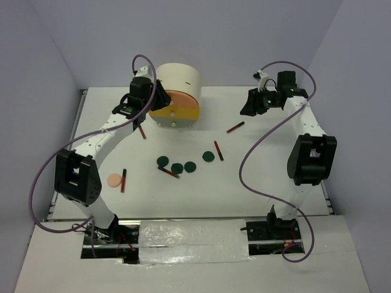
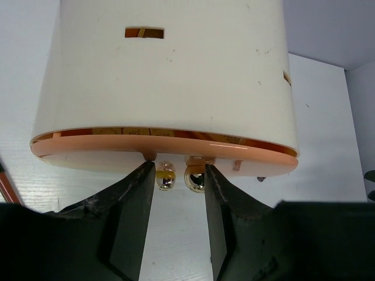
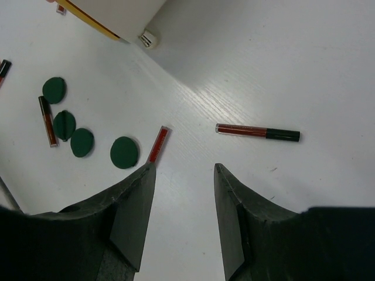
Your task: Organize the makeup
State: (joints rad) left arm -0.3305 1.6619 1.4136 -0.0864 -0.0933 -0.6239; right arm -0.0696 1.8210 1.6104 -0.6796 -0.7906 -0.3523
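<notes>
While you are holding the left gripper (image 2: 179, 175) up against the cream drum-shaped cabinet (image 2: 170, 76), its jaws are standing apart with the small gold ball knob (image 2: 195, 179) of the peach-orange drawer front (image 2: 164, 151) between them. Whether a pad is touching a knob cannot be told. By my reading, you are positioning it there to work the drawer so the loose pieces have somewhere to go.

Right gripper (image 3: 184, 170): jaws parted, gripping nothing, hovering to the right of the cabinet. One thin dark-red stick with a black cap (image 3: 258, 132) is lying just ahead of it, probably the piece you are lining up.

Four dark green round discs (image 1: 177, 167): lying flat in a loose row in front of the cabinet, apart from it, with two more dark-red sticks (image 1: 218, 150) among them.

Peach round puff (image 1: 113, 180): sitting well out to the cabinet's front-left, a stick just beside it.

A further stick is lying near the cabinet's left side, under your left arm.
</notes>
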